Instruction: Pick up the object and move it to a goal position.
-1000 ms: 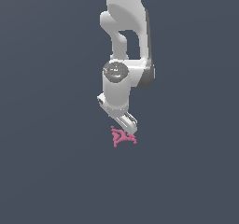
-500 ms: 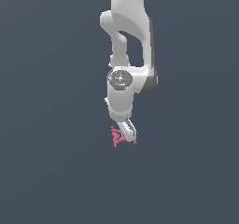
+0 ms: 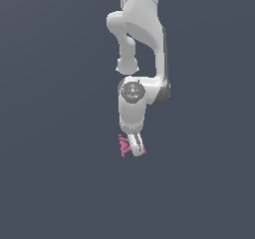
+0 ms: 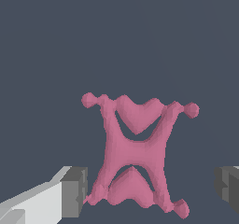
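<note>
The object is a small pink flat star-like piece (image 4: 136,153) with knobbly corners and cut-out holes, lying on the dark grey floor. In the wrist view it lies between my two grey fingertips (image 4: 74,192), which stand apart on either side of its lower end; one pad is almost at its corner. In the exterior view my gripper (image 3: 135,146) is lowered right over the pink piece (image 3: 123,145), hiding most of it. The gripper (image 4: 151,188) is open and holds nothing.
The floor (image 3: 55,183) is a plain dark grey surface all around. The white arm (image 3: 142,39) rises straight above the gripper to the top of the exterior view.
The gripper has come down toward the floor, from just above the pink piece to around it. The pink piece has not moved.
</note>
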`<state>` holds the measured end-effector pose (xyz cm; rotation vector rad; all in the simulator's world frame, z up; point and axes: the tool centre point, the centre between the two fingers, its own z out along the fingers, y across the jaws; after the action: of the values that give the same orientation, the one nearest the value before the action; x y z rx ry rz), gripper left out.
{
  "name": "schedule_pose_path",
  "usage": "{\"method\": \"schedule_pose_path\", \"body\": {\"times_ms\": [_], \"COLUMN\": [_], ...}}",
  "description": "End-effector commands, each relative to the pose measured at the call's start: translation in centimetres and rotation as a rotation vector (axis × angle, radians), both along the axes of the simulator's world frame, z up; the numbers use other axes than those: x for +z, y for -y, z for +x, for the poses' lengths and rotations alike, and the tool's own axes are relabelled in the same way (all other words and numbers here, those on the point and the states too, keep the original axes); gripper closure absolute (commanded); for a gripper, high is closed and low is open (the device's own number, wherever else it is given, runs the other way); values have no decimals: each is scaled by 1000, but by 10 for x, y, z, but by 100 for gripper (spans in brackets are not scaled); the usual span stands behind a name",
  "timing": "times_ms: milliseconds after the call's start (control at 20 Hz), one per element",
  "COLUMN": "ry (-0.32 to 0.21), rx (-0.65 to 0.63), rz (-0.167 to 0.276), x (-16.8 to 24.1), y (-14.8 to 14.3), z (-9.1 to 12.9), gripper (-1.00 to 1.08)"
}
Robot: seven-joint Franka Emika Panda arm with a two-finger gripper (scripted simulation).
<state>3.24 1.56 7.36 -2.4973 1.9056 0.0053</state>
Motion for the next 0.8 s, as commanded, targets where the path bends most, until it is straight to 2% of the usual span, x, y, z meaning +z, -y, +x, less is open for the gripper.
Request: {"method": "schedule_pose_path", "body": {"times_ms": [0,350,750], "ry": [1,2,2], "rx": [-41,-101,-103], "rz": [-1,-2,-2], "x": [-3,-9,-15], "y": [-2,-5,-5], "z": [1,3,2], "gripper": [-92,-92,-92]}}
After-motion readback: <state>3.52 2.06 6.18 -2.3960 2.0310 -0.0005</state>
